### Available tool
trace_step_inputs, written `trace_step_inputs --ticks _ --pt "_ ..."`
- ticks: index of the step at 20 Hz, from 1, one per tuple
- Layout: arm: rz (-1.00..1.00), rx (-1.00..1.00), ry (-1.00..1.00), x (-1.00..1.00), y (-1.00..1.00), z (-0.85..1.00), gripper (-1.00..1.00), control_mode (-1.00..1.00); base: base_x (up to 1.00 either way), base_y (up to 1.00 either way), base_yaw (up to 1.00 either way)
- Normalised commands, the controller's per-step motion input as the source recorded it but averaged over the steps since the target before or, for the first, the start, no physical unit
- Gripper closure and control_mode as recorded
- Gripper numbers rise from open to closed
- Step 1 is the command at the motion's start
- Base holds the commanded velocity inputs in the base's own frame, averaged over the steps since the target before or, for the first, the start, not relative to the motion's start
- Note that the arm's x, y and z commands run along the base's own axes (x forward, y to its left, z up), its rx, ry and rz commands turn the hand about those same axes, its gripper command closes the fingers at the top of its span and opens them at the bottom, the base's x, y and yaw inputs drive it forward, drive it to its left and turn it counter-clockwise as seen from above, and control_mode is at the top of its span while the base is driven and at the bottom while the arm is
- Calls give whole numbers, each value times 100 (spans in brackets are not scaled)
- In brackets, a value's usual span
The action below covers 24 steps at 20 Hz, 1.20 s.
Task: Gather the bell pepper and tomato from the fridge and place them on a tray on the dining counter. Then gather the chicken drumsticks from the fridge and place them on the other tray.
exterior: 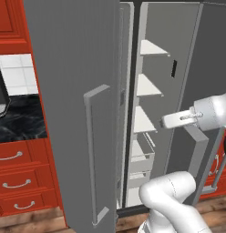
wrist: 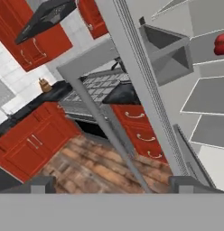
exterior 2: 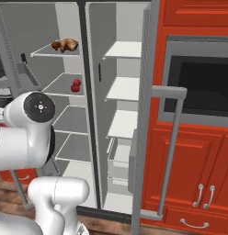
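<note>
Right base view: both doors of the fridge (exterior 2: 95, 69) stand swung wide, its pale shelves exposed. On the top shelf of the left compartment lie the chicken drumsticks (exterior 2: 65, 45), a tan and a red-brown lump side by side. One shelf below them sit small red produce pieces (exterior 2: 76, 86), seemingly the tomato, the bell pepper or both; they are too small to tell apart. The right compartment's shelves look bare.

From the hand view, the gripper (wrist: 113, 184) has its two dark fingertips spread far apart with nothing between them, hovering just beside the left door's bar handle (wrist: 102, 126) and facing out toward the wooden floor (wrist: 86, 167) and red cabinets (wrist: 28, 140). A red item (wrist: 221, 44) shows on a shelf at the far right.

As a judgement, the task stands at its very start: the opening of the fridge looks complete, yet nothing has been picked. Both vegetables and both drumsticks remain to be carried to their trays on the dining counter.
</note>
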Motion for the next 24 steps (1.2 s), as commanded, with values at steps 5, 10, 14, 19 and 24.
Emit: trace_step_inputs --ticks 5,10,14,19,24 --pt "0 12 14 54 -15 0 -100 -100 0 0 0" --pt "3 13 14 66 -22 -13 -100 -100 0 0 0" --pt "4 14 15 75 -15 -16 -100 -100 0 0 0" --pt "0 11 15 83 2 -12 -100 -100 0 0 0" --pt "0 9 13 77 17 -16 -100 -100 0 0 0"
